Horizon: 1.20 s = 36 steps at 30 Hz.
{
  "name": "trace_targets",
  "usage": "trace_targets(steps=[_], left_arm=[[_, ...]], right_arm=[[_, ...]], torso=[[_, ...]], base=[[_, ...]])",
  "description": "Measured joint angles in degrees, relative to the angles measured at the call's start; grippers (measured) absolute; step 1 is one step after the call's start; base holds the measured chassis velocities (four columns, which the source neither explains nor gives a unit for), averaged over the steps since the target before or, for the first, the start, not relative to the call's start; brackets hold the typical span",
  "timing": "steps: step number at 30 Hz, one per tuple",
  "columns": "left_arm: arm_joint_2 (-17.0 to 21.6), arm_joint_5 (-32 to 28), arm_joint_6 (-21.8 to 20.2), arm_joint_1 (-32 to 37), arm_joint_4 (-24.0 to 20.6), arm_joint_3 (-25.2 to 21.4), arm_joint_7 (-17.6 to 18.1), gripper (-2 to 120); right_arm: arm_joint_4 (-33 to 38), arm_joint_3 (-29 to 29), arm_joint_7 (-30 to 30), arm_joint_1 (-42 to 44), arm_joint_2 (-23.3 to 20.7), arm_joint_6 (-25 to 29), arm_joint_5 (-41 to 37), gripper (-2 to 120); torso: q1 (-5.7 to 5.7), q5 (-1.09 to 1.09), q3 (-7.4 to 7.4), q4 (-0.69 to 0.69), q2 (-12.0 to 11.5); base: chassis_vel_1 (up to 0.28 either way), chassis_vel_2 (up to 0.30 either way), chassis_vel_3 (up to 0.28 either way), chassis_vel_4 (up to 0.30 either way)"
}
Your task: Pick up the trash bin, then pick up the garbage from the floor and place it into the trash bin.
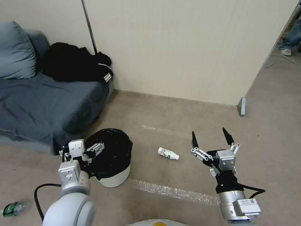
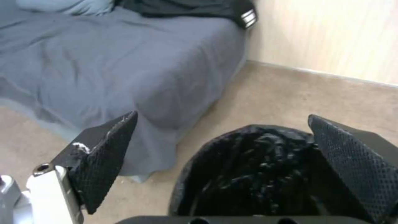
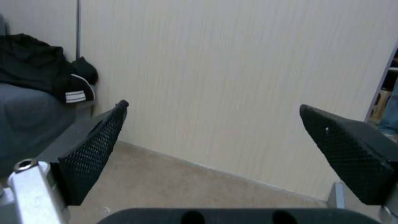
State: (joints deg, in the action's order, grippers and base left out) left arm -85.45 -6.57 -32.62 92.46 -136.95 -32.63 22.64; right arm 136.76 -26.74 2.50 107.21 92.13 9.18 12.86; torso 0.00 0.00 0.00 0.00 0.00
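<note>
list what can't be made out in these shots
- Trash bin inside: the black liner hides any contents, head and left wrist views.
- Left pincer fingertips: hidden against the liner, head view.
- Green bottle: cut by the head view's edge.
- White bottle label: too small.

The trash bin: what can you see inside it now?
Inside the trash bin only the crinkly black bag shows, no garbage visible. Its bottom is dark, and the left gripper hides part.

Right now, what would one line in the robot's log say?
left gripper: open at bin rim | right gripper: open, raised | bottle: on floor
</note>
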Motion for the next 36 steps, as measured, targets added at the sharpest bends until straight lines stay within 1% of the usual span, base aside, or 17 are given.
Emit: trace_targets(steps=[3, 4, 7, 12, 15, 26, 33, 36], left_arm=[[0.34, -3.37, -1.42, -1.82, 2.05, -1.82, 1.4, 100], [0.34, -3.37, -1.42, -1.82, 2.05, -1.82, 1.4, 100], [0.62, -6.05, -3.08, -3.12, 3.85, -2.23, 2.52, 100], [0.69, -6.4, -3.87, -3.94, 5.55, -2.34, 3.06, 100], [0.81, -7.17, -5.34, -4.56, 7.63, -2.68, 3.62, 100], [0.97, -8.76, -9.49, -5.36, 10.83, -3.61, 4.25, 100], [0.87, -9.4, -9.71, -5.66, 11.9, -3.77, 4.22, 100], [0.88, -9.23, -9.71, -6.01, 13.41, -4.22, 3.41, 100]], right_arm=[[-0.12, 0.03, 0.01, -0.01, 0.0, 0.03, 0.01, 100], [-0.12, 0.03, 0.01, -0.01, 0.0, 0.03, 0.01, 100], [-0.34, 0.14, 0.01, -0.06, 0.0, 0.08, 0.02, 100], [-0.41, 0.2, 0.04, -0.08, 0.0, 0.1, 0.02, 100], [-0.52, 0.12, 0.09, -0.08, 0.0, 0.12, 0.02, 100], [-0.68, 0.06, 0.23, -0.18, 0.0, 0.14, 0.23, 100], [-0.79, 0.02, 0.26, -0.2, 0.0, 0.13, 0.35, 100], [-0.83, -0.02, 0.32, -0.22, 0.0, 0.13, 0.39, 100]], torso=[[0.0, 0.0, 0.0, 0.0, 0.0], [0.0, 0.0, 0.0, 0.0, 0.0], [0.01, 0.0, 0.0, 0.0, 0.0], [0.0, 0.0, 0.0, 0.0, 0.0], [0.0, 0.0, 0.0, 0.0, 0.0], [0.0, 0.0, 0.0, 0.0, 0.0], [0.01, 0.0, 0.0, 0.0, 0.0], [0.01, 0.0, 0.0, 0.0, 0.0]], base=[[0.0, 0.0, 0.0, 0.0], [0.0, 0.0, 0.0, 0.0], [0.0, 0.0, 0.0, 0.0], [0.0, 0.0, 0.0, 0.0], [0.0, 0.0, 0.0, 0.0], [0.0, 0.0, 0.0, 0.0], [0.0, 0.0, 0.0, 0.0], [0.0, 0.0, 0.0, 0.0]])
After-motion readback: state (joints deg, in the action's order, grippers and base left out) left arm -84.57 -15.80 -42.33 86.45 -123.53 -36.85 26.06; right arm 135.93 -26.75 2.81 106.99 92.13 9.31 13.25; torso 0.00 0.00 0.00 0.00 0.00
